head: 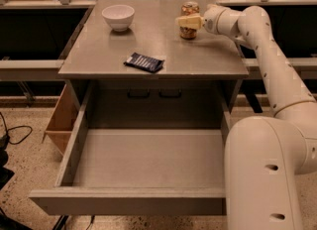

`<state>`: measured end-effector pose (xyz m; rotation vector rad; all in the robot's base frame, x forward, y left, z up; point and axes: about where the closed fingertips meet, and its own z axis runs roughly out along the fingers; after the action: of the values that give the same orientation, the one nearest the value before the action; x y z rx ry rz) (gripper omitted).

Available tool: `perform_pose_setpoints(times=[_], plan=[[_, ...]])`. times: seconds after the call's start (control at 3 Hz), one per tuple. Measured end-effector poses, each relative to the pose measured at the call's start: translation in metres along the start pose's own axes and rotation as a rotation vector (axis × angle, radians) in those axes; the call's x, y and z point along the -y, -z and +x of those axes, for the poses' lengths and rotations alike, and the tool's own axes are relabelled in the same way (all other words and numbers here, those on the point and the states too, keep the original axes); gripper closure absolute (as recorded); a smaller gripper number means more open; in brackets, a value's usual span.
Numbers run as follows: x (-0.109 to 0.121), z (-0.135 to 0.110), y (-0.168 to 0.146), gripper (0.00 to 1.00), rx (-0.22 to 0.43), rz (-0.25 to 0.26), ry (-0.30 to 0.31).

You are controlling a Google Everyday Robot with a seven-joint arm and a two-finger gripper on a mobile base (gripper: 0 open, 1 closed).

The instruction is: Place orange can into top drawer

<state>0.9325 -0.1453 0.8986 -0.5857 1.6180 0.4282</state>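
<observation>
The orange can [189,32] stands upright on the grey counter [99,50] near its back right corner. My gripper [187,21] reaches in from the right at the can's mid-height and crosses in front of it, hiding the can's middle. The top drawer [148,159] is pulled fully open below the counter's front edge, and its flat grey bottom is bare. The can is on the counter, behind and above the drawer.
A white bowl [118,16] sits at the counter's back left. A dark blue packet [143,62] lies near the counter's front middle. My white arm [270,60] runs down the right side past the drawer. A wooden box [62,120] stands on the floor at the left.
</observation>
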Motion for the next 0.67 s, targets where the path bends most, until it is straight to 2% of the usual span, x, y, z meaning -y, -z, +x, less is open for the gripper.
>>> perform_pose_setpoints(times=[0.33,0.67], plan=[[-0.02,-0.0083,-0.0103,0.4,0.032,-0.045,-0.019],[-0.0226,-0.009,-0.0119,0.63,0.036,-0.051,-0.021]])
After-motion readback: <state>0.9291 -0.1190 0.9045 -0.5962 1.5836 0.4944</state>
